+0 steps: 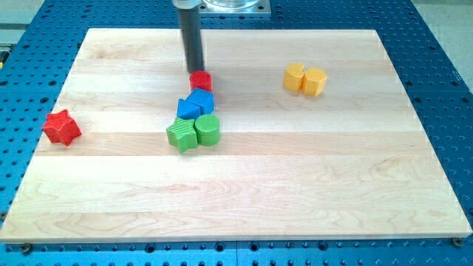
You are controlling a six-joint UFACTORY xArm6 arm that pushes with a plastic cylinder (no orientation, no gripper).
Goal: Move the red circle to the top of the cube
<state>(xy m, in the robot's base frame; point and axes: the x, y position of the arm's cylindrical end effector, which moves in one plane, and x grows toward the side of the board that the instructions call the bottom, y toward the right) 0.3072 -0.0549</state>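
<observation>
Counter (pixel 295 185): pale wooden board on a blue perforated base; carries all blocks.

Tool: straight dark rod, no jaws, holding nothing. My tip (pixel 196 72) sits at the far edge of the red circle, apparently touching it, though the contact line is hard to make out.

Green pair: green star-like block (pixel 181 136) and green cylinder (pixel 208 130), touching, well below the tip toward the view's bottom.

Blue pair: blue cube (pixel 201 100), just below the tip beyond the red circle; blue triangle (pixel 188 109) against its left side.

Yellow pair: two yellow blocks (pixel 305 79), touching, well to the tip's right.

Red star (pixel 61 127): alone, far to the tip's lower left.

Red circle (pixel 200 80): directly under the tip's near side, resting against the cube's top edge.

Step in hand: final placement; the circle looks essentially in position. Next move calls for little more than a slight nudge, without shoving the cube into the green pair.
</observation>
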